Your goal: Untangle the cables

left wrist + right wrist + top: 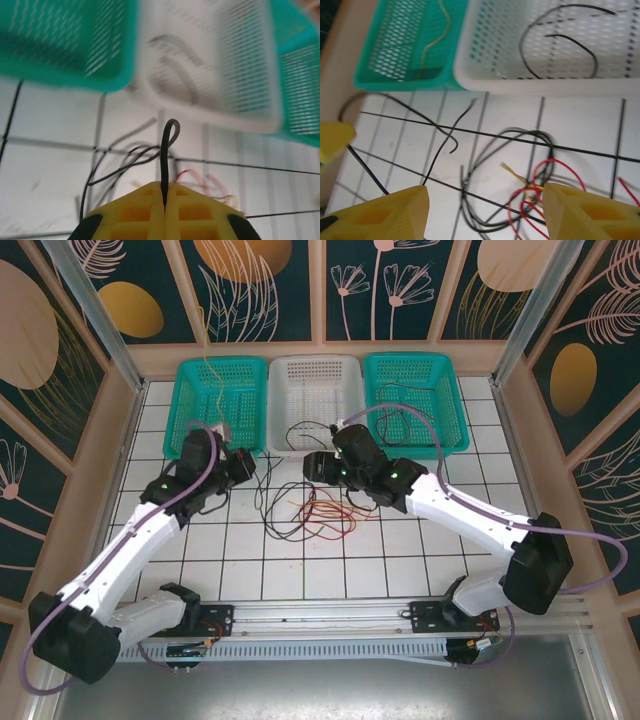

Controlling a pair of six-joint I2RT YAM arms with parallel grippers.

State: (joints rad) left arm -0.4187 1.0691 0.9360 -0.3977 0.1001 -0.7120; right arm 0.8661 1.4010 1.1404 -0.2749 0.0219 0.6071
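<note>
The cables [312, 512] lie in a loose tangle of black, red and yellow wire on the tiled table, between the two arms. My left gripper [164, 194] is shut on a black cable [166, 150], which rises from the pinch and curls into a small loop. In the top view the left gripper [244, 468] hovers left of the tangle. My right gripper [485, 212] stands open above the pile, with black loops [475, 205] and red loops [555, 182] between its fingers [390, 215]. A yellow end [515, 174] pokes out. The right gripper [313, 470] hovers well above the tangle.
Three baskets line the far edge: teal [222, 400] holding a yellow wire [437, 35], white [318, 370] holding black wire [570, 42], and teal [440, 390] on the right. Walls enclose the table on three sides. Purple arm cables arc over both arms.
</note>
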